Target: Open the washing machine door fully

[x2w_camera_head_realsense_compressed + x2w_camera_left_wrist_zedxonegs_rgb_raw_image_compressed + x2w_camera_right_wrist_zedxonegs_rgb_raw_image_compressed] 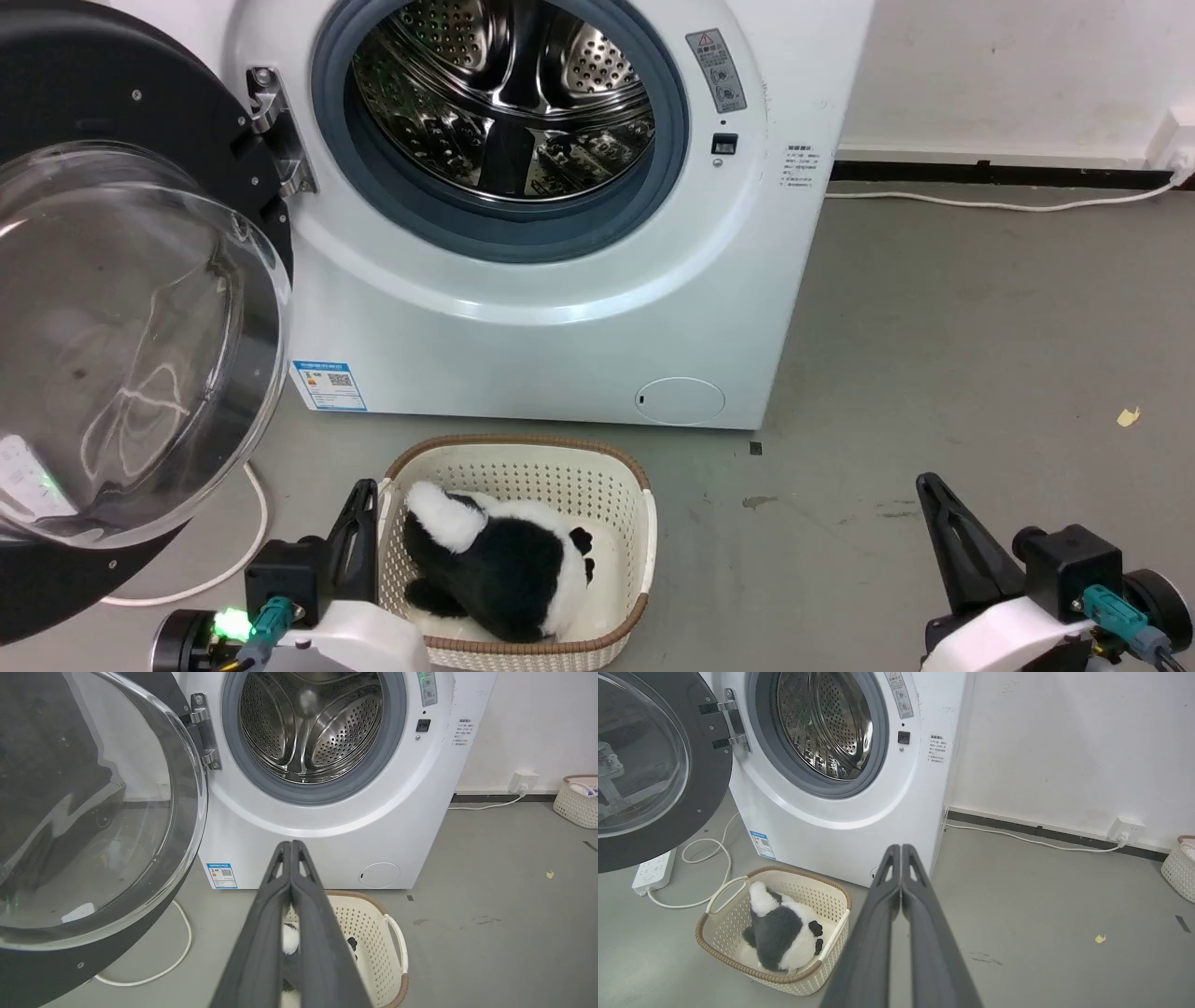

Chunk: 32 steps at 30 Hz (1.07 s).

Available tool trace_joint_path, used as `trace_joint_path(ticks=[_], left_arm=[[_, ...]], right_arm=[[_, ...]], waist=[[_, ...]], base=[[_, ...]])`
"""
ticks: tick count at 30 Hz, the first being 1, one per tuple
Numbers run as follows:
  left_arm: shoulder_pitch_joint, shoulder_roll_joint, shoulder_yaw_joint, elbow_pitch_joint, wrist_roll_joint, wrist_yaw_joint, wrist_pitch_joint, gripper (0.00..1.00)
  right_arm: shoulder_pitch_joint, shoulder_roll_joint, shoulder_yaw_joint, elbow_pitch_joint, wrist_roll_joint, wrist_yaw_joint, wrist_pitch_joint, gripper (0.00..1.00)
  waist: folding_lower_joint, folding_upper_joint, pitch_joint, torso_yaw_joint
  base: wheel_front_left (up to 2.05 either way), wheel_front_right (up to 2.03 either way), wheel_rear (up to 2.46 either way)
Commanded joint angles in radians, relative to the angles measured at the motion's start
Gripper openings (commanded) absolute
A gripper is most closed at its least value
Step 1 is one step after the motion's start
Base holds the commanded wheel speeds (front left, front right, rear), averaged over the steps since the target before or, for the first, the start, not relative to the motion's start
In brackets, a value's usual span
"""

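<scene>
At the far left of the head view the washing machine door (pixel 121 327) stands swung out on its hinge (pixel 275 131). Its black rim runs from the upper left corner down to the lower left, and its clear glass bowl bulges toward the camera. The left gripper (pixel 364 490) sits at the lower left, just right of the door's lower edge and apart from it, its two dark fingers pressed together on nothing. In the left wrist view the left gripper (pixel 291 845) points at the machine's white front, with the door (pixel 93 812) off to the left. At bottom centre of the head view, just beside those fingers, a cream basket (pixel 648 532) holds a black-and-white plush toy (pixel 504 560). Above it the washing machine (pixel 560 327) shows its steel drum (pixel 504 93). At the lower right the right gripper (pixel 929 485) hovers over the grey floor (pixel 934 327), fingers clenched and empty, well apart from the door. In its wrist view the door (pixel 654 765) lies at upper left.
</scene>
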Motion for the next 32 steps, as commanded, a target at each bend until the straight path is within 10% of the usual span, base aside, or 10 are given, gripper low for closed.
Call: trace_joint_path(ticks=[1, 32], left_arm=[[-0.013, -0.007, 0.004, -0.006, 0.01, -0.002, 0.003, 0.0], [-0.02, -0.018, 0.029, -0.023, 0.036, -0.015, 0.036, 0.0]], right_arm=[[-0.014, 0.004, 0.003, 0.003, -0.006, 0.001, 0.003, 0.0], [-0.032, 0.004, 0.012, 0.007, -0.018, 0.001, 0.036, 0.0]], waist=[[-0.0001, 0.0, 0.0, 0.0], [-0.0001, 0.0, 0.004, -0.006]], base=[[0.0, 0.0, 0.0], [0.0, 0.0, 0.0]])
